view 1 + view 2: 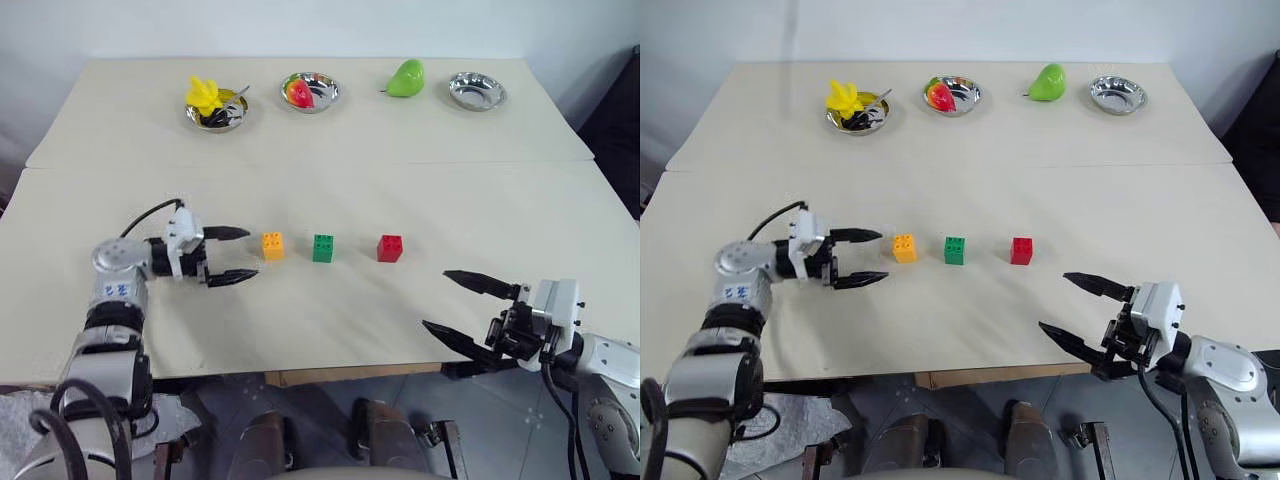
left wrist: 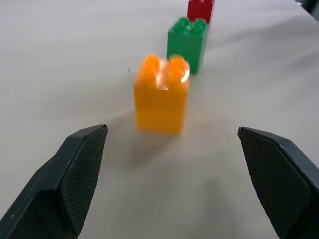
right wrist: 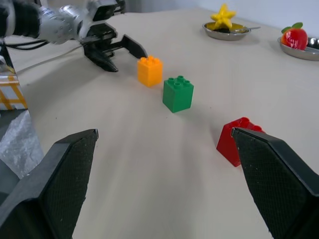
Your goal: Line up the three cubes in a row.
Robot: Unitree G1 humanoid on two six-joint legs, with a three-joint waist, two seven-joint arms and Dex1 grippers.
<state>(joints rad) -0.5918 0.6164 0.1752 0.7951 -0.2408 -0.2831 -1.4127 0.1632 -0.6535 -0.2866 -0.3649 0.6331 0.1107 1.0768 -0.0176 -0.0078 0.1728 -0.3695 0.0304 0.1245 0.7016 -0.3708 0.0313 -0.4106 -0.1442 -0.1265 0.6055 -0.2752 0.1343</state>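
Three studded cubes stand in a row on the cream table: an orange cube, a green cube and a red cube. My left gripper is open just left of the orange cube, its fingers apart from it and holding nothing. In the left wrist view the orange cube stands ahead of the open fingers, with the green cube and red cube behind it. My right gripper hangs open near the table's front edge, right of the red cube.
Along the far side sit a metal bowl with a yellow spiky toy, a bowl holding a red fruit, a green pear and an empty metal bowl. The table's front edge runs just below my right gripper.
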